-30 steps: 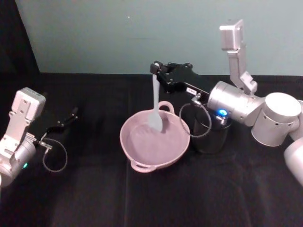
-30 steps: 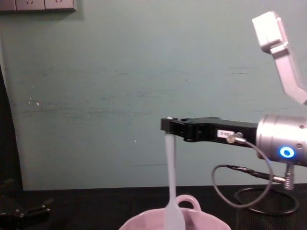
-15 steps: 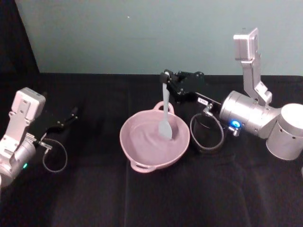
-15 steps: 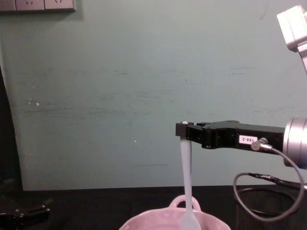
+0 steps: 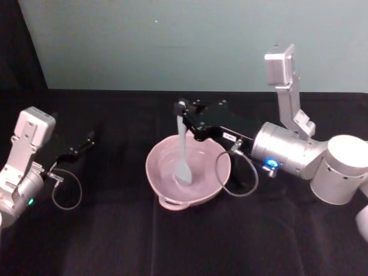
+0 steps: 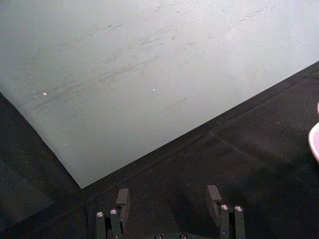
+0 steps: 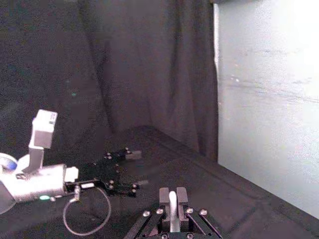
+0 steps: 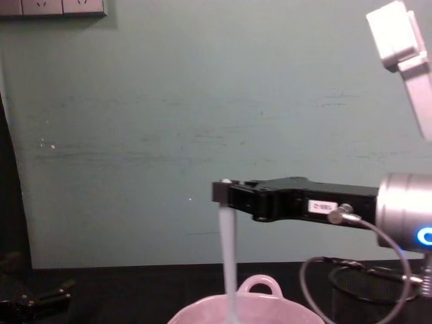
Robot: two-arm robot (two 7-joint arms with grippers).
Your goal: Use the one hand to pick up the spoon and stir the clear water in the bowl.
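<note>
- Right gripper [image 5: 182, 108]: reaches in from 3 o'clock and hangs above the bowl [image 5: 153, 175], over its 11 o'clock rim. Jaws are pinched tight on the top of the spoon [image 5: 181, 144]'s handle. In the right wrist view the white handle end [image 7: 172, 205] sits squeezed between the two black fingers [image 7: 164, 193].
- Spoon: hangs close to upright from the grip, paddle head down inside the bowl near its middle. In the chest view the shaft [image 8: 228, 256] drops straight from the gripper [image 8: 225, 189] and passes below the pink rim [image 8: 202, 312]. Whether the head touches the bottom cannot be told.
- Bowl: pale pink, at the centre of the black table [image 5: 115, 241]. One loop handle [image 5: 171, 202] is at 7 o'clock on its rim.
- Blue ring [image 5: 269, 167] glows on the silver wrist. A grey cable loop [image 5: 227, 185] sags over the bowl's 3 o'clock rim.
- Black wire-mesh cup [image 8: 368, 289]: at 3 o'clock from the bowl, beneath the right arm.
- Left gripper [image 5: 89, 138]: parked low at 9 o'clock, well apart from the bowl. Its fingers [image 6: 122, 198] stand wide apart with nothing between them. A sliver of the pink bowl [image 6: 315, 143] shows past them.
</note>
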